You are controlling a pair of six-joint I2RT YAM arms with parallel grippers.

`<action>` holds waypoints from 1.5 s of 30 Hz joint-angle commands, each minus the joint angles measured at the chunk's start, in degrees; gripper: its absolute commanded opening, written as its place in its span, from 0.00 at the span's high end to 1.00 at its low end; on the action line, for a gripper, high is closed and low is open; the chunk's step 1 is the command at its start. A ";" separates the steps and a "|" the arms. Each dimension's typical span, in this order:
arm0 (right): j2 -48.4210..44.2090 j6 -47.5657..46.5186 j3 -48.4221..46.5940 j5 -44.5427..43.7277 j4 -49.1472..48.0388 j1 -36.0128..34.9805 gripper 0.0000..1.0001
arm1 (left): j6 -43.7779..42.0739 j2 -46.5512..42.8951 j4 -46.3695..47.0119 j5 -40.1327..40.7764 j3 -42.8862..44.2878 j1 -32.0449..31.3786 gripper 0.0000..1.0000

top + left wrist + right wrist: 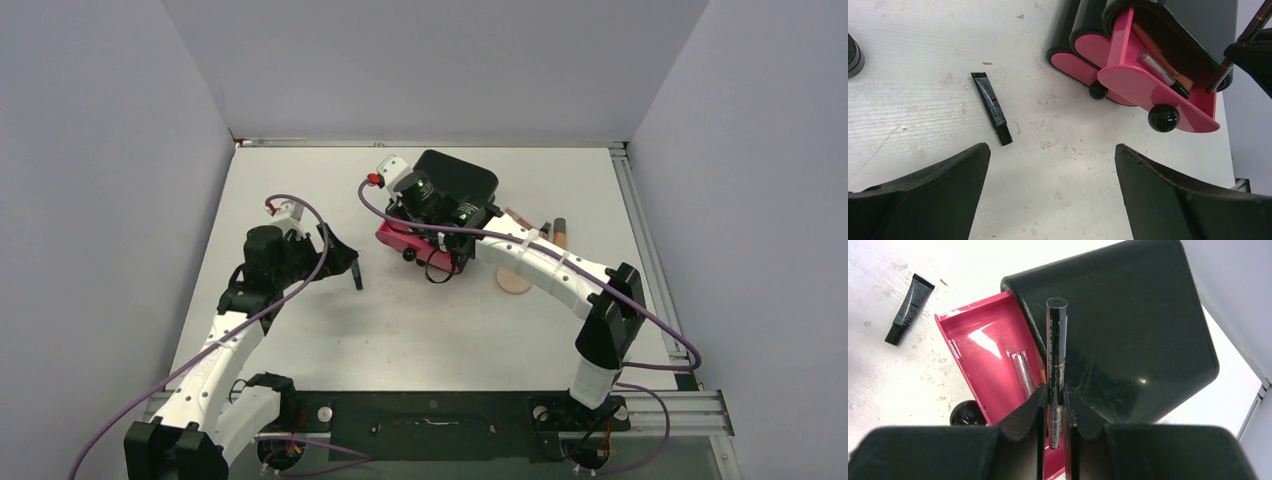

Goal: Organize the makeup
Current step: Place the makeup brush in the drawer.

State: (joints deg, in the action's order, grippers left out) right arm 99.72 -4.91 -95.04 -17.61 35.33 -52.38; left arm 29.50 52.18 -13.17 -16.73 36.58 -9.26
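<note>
My right gripper [1055, 390] is shut on a thin black pencil [1056, 340], which it holds upright over the open pink drawer [983, 355] of the black cabinet [1138, 340]. A silvery tube [1024, 372] and an orange-handled brush [1153, 47] lie in that drawer. My left gripper [1053, 150] hangs open over bare table, to the left of the cabinet [460, 175]. A black tube [992, 107] lies flat just beyond its left finger. Right of the cabinet, a round peach disc [515, 280] and a tan dark-capped tube [558, 232] rest on the table.
Two shut pink drawers [1083, 60] sit below the open one, each drawer with a black knob [1163, 117]. A small black round jar [853, 55] shows at the left edge of the left wrist view. Grey walls enclose the white table [400, 330] on three sides.
</note>
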 commanded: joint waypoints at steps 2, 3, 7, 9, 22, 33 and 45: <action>1.36 0.23 -2.96 2.10 2.84 0.17 0.91 | -0.56 0.41 0.94 -0.56 2.46 0.31 0.07; 1.69 0.24 -3.00 2.20 3.26 0.25 0.90 | -0.51 0.52 1.02 -0.63 2.49 0.29 0.07; 2.81 0.29 -3.88 3.01 4.62 0.28 0.90 | -0.51 0.81 0.87 -0.97 2.54 0.34 0.07; 3.09 0.33 -4.08 3.18 4.65 0.30 0.90 | -0.50 0.81 0.93 -1.01 2.52 0.32 0.07; 4.22 0.62 -4.21 2.14 5.99 0.17 0.84 | -0.27 1.25 1.22 -1.37 2.40 0.31 0.07; 4.19 1.06 -4.27 2.68 5.95 0.09 0.84 | -0.16 1.08 0.67 -0.64 2.42 0.30 0.07; -4.72 5.98 -2.93 6.99 3.16 -0.86 0.82 | -0.47 1.75 -2.62 3.41 3.34 0.24 0.07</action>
State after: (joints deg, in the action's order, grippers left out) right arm 103.53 -2.09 -98.04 -12.67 41.82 -52.49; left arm 29.54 53.52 -14.50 -15.77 36.62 -9.26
